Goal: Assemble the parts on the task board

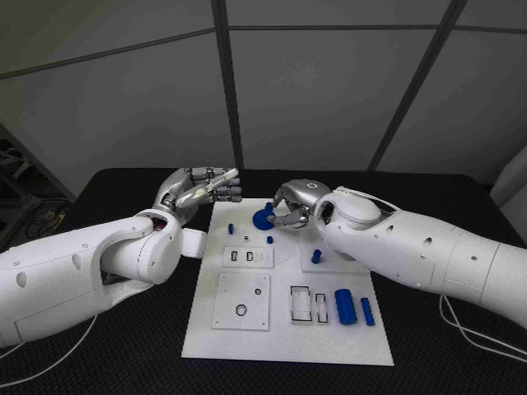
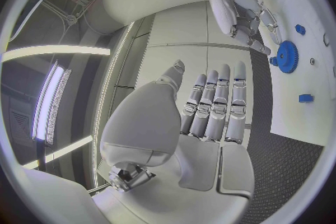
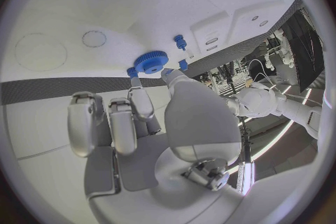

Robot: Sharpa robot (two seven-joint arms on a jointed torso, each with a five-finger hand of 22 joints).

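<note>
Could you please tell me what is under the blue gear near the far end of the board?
The gear lies flat on the white board, with the right robot hand at its edge. The gear covers the spot beneath it, so any peg or hole there cannot be seen.

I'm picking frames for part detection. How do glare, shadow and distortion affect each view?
Head view: dim, even light; the task board stays readable, no glare. Left wrist view: bright ceiling strips glare, fisheye bends the board edge; blue gear sharp. Right wrist view: strong fisheye curvature; right hand blocks little of the board.
</note>
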